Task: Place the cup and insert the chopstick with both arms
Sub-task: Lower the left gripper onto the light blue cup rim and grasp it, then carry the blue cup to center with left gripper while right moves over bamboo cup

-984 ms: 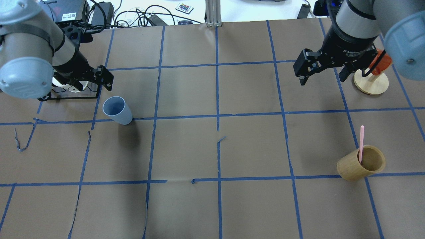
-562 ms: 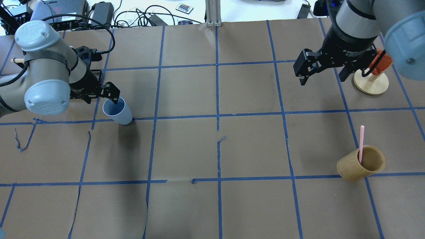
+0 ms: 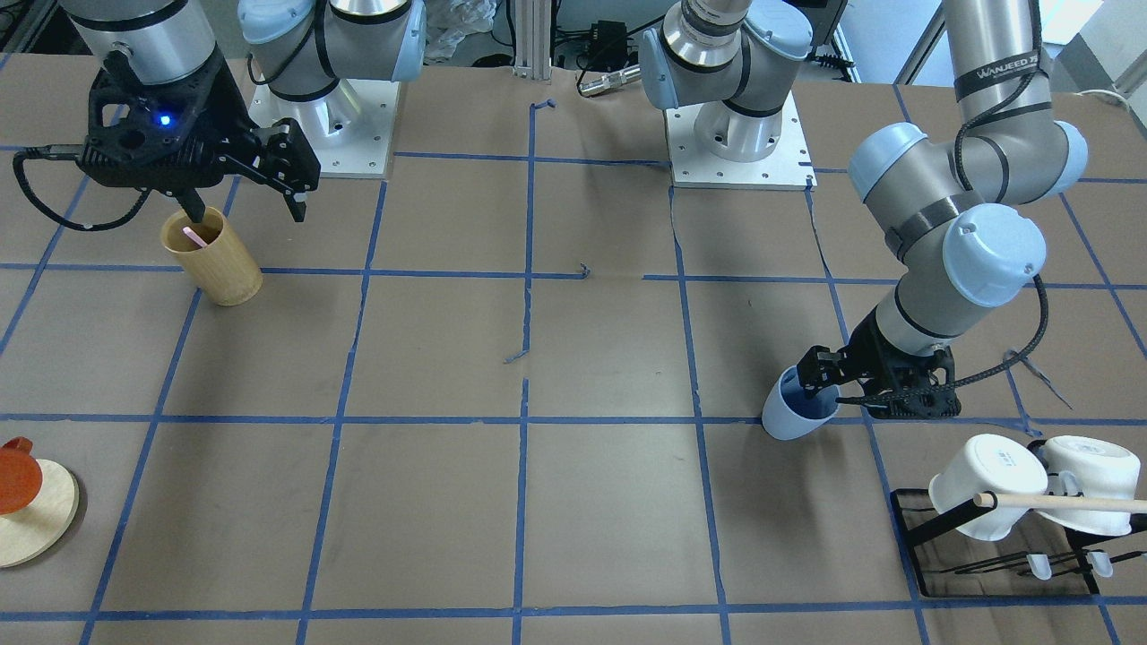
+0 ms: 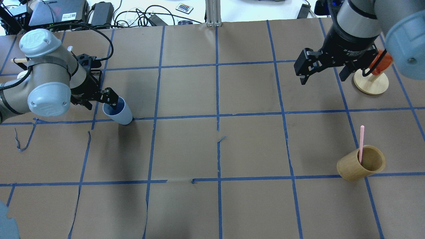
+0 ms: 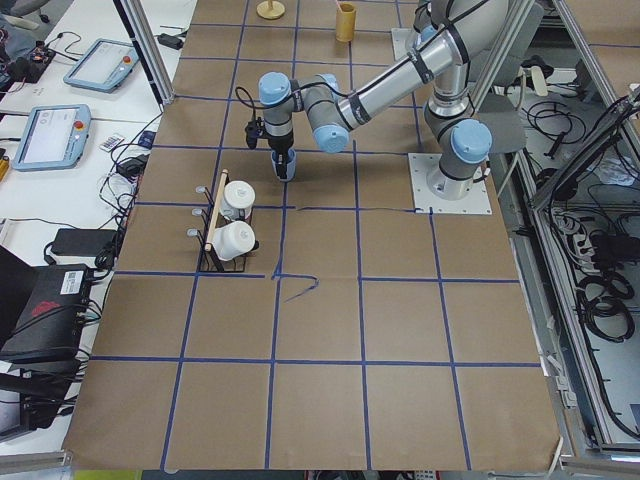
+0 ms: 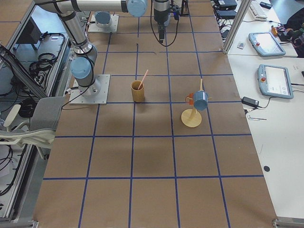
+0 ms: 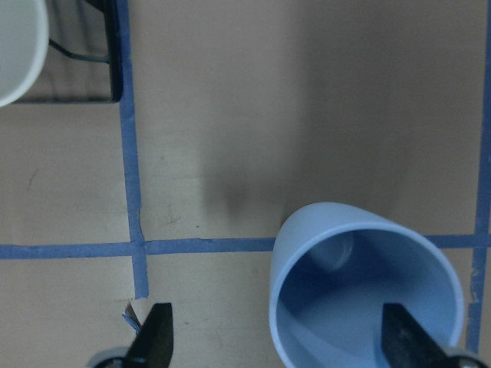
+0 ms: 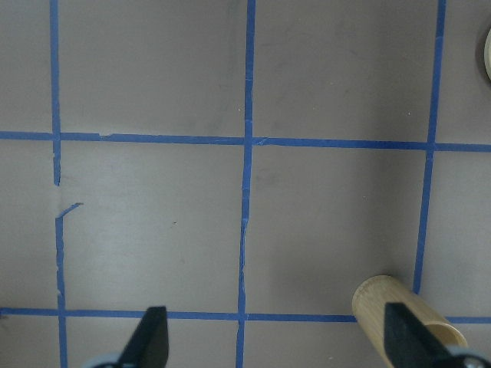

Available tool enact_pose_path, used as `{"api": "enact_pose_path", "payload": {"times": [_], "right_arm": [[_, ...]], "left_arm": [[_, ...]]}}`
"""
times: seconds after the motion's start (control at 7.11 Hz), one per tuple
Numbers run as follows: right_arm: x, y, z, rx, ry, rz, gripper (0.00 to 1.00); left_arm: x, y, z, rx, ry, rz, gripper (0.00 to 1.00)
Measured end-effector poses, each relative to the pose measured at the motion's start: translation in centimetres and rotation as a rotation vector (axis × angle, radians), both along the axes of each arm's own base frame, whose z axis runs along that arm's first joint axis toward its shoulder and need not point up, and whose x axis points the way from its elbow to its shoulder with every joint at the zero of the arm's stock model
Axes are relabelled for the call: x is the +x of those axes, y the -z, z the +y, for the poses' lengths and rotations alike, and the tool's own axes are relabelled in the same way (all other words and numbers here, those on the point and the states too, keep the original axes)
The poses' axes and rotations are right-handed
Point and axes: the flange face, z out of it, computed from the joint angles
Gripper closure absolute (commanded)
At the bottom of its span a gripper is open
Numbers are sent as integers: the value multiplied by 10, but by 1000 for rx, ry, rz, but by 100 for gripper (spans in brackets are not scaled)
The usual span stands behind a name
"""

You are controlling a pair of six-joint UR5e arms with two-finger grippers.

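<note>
At the table's (image 4: 186,149) left side, the left gripper (image 7: 280,345), spread, straddles the upright blue cup's (image 7: 360,307) wall, one finger inside.

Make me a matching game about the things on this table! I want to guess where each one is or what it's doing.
Things:
1. blue cup
2. pink chopstick
3. white mugs
4. right end effector

Where or how:
A. on the black rack
B. open, holding nothing
C. leaning in the bamboo cup
D. one finger of the left end effector reaches inside it

Right pairs: 1-D, 2-C, 3-A, 4-B
</note>
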Motion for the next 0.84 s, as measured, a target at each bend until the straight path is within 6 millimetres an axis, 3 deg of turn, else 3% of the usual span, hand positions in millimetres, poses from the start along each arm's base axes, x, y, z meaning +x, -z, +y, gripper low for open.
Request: {"api": "enact_pose_path", "payload": {"times": [0.42,0.7,0.84], "right_arm": [[-37,1,-7,9,35,3,0],[-48,2,-9,9,4,7,0],[-54,4,-9,15,6,13,0]], "left_arm": [[-1,15,-4,25,-10,14,100],[-9,10,-6,13,-20,31,100],[-26,0,-6,-2,-43,53,100]]}}
